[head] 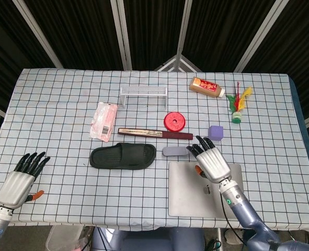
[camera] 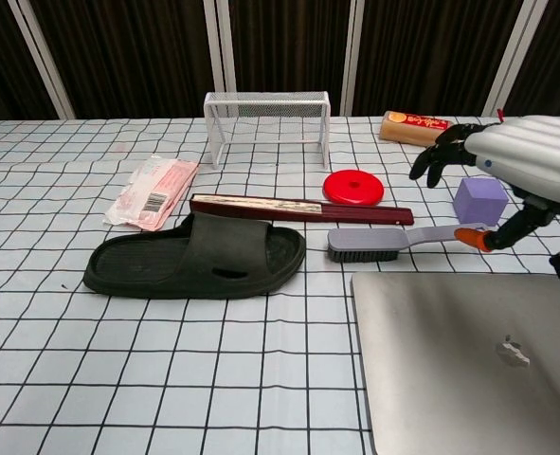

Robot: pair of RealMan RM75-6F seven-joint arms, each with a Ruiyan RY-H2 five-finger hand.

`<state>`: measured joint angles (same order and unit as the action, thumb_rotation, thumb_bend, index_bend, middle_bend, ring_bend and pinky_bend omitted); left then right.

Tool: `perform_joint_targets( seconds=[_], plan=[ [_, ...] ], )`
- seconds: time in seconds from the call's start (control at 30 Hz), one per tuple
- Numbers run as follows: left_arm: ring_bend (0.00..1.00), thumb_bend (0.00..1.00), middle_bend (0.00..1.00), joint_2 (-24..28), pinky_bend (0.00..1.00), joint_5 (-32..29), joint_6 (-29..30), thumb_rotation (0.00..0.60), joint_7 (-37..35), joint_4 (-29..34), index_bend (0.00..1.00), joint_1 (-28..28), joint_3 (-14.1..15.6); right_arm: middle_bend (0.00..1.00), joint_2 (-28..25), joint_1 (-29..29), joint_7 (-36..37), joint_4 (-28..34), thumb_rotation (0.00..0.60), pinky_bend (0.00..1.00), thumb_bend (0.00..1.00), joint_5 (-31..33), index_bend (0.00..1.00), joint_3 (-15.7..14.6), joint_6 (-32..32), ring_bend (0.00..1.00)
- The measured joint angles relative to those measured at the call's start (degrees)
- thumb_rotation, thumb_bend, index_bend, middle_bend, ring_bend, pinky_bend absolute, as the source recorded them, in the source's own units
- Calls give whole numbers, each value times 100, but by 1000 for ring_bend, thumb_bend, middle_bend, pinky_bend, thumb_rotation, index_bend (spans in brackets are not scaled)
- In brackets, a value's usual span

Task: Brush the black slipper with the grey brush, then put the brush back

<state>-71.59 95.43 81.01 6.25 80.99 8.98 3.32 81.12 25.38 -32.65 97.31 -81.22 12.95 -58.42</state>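
Observation:
The black slipper lies on its sole at the table's middle. To its right lies the grey brush, bristles down, handle pointing right. My right hand hovers over the brush handle with fingers spread and nothing in it. In the chest view its orange-tipped thumb sits by the handle's far end; whether it touches is unclear. In the head view the hand hides most of the handle. My left hand rests open at the near left table edge, holding nothing.
A silver laptop lies shut just in front of the brush. Behind the brush lie a dark red folded fan, a red disc and a purple cube. Further back are a white wire rack, a pink packet, a bottle and a shuttlecock.

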Motion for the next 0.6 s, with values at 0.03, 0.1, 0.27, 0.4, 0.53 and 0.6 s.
perform_joint_targets(
  seconds=[0.03,0.1,0.27,0.4,0.53,0.6],
  plan=[
    [0,41,0,-4,0,-21,-34,600,25,5,0,14,-9,306,64,71,-78,-116,600,163,410,45,221,11,56,104],
    [0,34,0,-16,0,-86,-110,600,105,25,0,53,-45,306,174,183,-192,-320,600,163,410,98,202,24,144,104],
    [0,28,0,-47,0,-211,-239,600,235,96,0,123,-112,306,505,512,-351,-718,600,163,410,479,195,76,483,104],
    [0,28,0,-54,0,-282,-290,600,251,96,0,141,-133,306,670,729,-487,-873,600,163,410,636,194,93,623,104],
    [0,28,0,-67,0,-336,-347,600,272,79,0,161,-142,305,803,894,-560,-1015,600,163,410,811,194,113,721,104],
    [0,28,0,-74,0,-360,-349,600,312,67,0,164,-153,306,864,979,-593,-1102,600,163,410,881,194,127,760,103]
  ],
)
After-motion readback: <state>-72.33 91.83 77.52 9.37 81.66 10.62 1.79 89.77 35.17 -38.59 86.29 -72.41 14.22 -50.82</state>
